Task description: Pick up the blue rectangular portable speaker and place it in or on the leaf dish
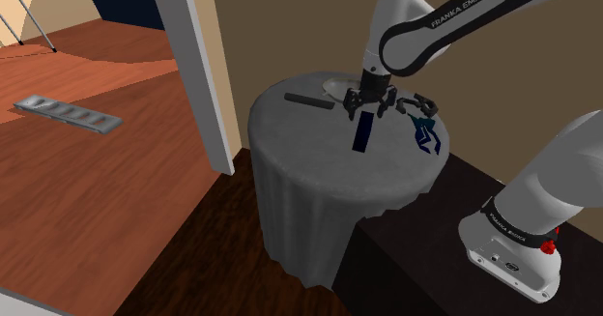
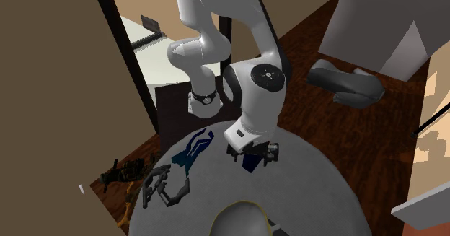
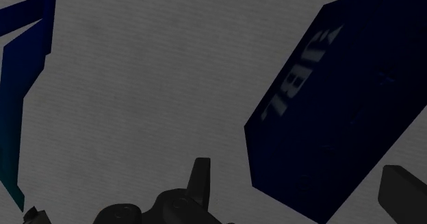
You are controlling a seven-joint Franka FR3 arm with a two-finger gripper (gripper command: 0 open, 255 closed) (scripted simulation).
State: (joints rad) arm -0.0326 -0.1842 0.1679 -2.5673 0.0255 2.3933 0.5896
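Speaker [image 1: 363, 132] (deep blue, rectangular, with pale lettering on its face) lies flat near the middle of the round, grey-draped desk [image 1: 319, 169], as we see it. Our hand [image 1: 367, 108] hangs just above its far end. In the wrist view the two black fingers [image 3: 200, 178] stand wide apart, with one end of the speaker [image 3: 342, 99] between them, and they grip nothing. The leaf dish [image 2: 241, 216] sits well apart from the speaker, at the desk's edge opposite the stand. We also see a blue angular object [image 1: 425, 136] beside the speaker and a dark flat bar [image 1: 307, 100] near the dish.
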